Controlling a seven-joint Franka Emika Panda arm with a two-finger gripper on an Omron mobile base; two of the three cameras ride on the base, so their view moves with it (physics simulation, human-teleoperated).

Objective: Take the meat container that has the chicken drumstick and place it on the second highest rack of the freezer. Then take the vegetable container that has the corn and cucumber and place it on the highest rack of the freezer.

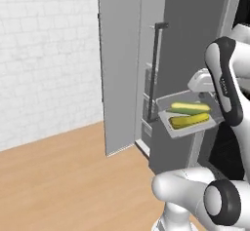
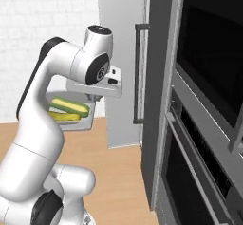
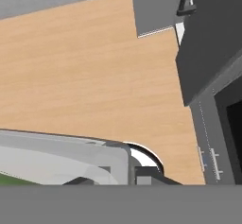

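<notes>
Left base view, left to right: white brick wall (image 1: pixel 44 54) at far left, wood floor (image 1: pixel 63 176) below it. Next the freezer door (image 1: pixel 119 69), swung open and seen almost edge-on, a tall grey slab. Behind its edge a narrow strip of the freezer (image 1: pixel 148 98) interior shows, pale, with shelf edges stacked one above another — which rack is which I cannot tell from here. A long dark bar handle (image 1: pixel 157 69) runs down the dark grey cabinet front beside it.

Right of the handle, the vegetable container (image 1: pixel 188 120), a shallow grey tray, is held up in the air, clear of the floor and outside the freezer, just in front of the dark cabinet front. Inside lie the cucumber (image 1: pixel 190 108), dark green, toward the back, and the corn (image 1: pixel 189 121), yellow, toward the front, side by side lengthwise and touching or nearly so.

The gripper (image 1: pixel 211 101) sits at the tray's right edge, mostly hidden behind the white forearm; fingers closed down tight on the tray's rim.

Right base view: tray with both vegetables hangs under the wrist at left, open freezer door in the middle, dark oven fronts (image 2: pixel 209 124) at right.

Hand view — grey tray rim close at lower left, floor beyond.
</notes>
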